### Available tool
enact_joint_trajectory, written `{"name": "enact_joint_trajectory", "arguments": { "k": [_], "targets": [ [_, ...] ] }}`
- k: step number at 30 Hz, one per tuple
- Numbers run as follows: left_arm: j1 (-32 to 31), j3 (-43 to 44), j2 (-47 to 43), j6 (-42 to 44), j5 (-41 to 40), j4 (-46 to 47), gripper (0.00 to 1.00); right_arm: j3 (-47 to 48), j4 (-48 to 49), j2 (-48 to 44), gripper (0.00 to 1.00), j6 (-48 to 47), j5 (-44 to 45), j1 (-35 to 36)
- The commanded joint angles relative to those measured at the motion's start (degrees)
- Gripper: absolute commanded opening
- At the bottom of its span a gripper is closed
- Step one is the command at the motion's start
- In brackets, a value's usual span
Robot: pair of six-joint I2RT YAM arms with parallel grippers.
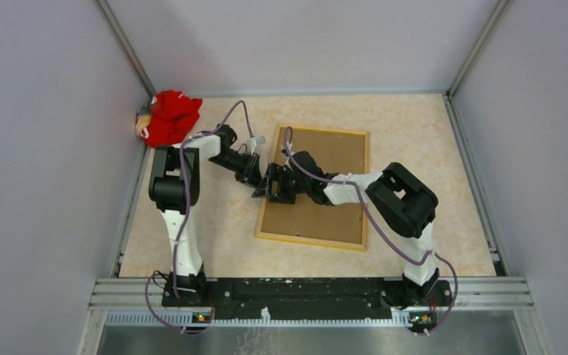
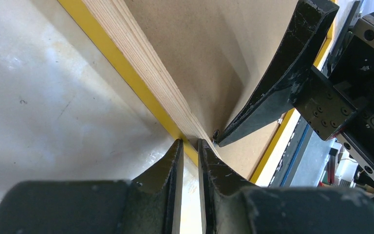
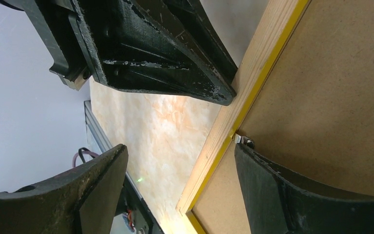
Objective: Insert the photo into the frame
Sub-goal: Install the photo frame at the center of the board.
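At centre of the overhead view, the frame (image 1: 312, 239) lies face down with the brown backing board (image 1: 325, 200) seated in it. The photo is not visible, so insertion is unconfirmed. At the frame's left rail, the left gripper (image 2: 191, 146) is pinched narrow on nothing visible. The right gripper (image 3: 180, 150) stands wide astride the rail.

No legible text, label, brand or number anywhere.
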Motion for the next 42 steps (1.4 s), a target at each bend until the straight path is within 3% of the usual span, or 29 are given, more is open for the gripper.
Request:
{"name": "enact_joint_trajectory", "arguments": {
  "k": [1,10,15,19,22,28,35,42],
  "targets": [
    [-1.0,-0.9,-1.5,0.9,-1.3,0.2,0.23,2.2,-1.0,2.2,0.81,-1.7,1.9,0.9],
    [-0.4,1.2,-3.0,3.7,-1.2,-3.9,0.29,0.1,-1.3,-7.9,0.9,-3.3,0.1,-2.8],
    [-0.2,2.7,-5.8,9.7,-4.4,-7.2,0.39,-5.3,-7.2,-19.9,0.98,-6.6,2.7,-13.1],
    [-0.2,2.8,-6.0,11.4,-8.0,-7.4,0.4,-8.9,-14.9,-27.2,0.99,-10.6,6.4,-23.0],
    [-0.2,3.2,-5.2,10.1,-7.5,-6.1,0.4,-11.8,-13.9,-28.6,0.99,-11.2,5.0,-28.8],
    [-0.2,13.9,2.3,1.2,-4.1,-3.3,0.43,-9.3,-9.1,-22.3,0.97,-10.4,2.2,-28.2],
    [-0.3,27.2,11.3,-5.0,-4.5,-2.7,0.47,1.7,-7.0,-9.9,0.94,-10.2,0.1,-25.7],
    [-0.3,28.0,14.4,-6.4,-2.4,-0.4,0.45,17.0,-8.2,5.3,0.9,-9.9,-2.3,-23.1]
  ]
}}
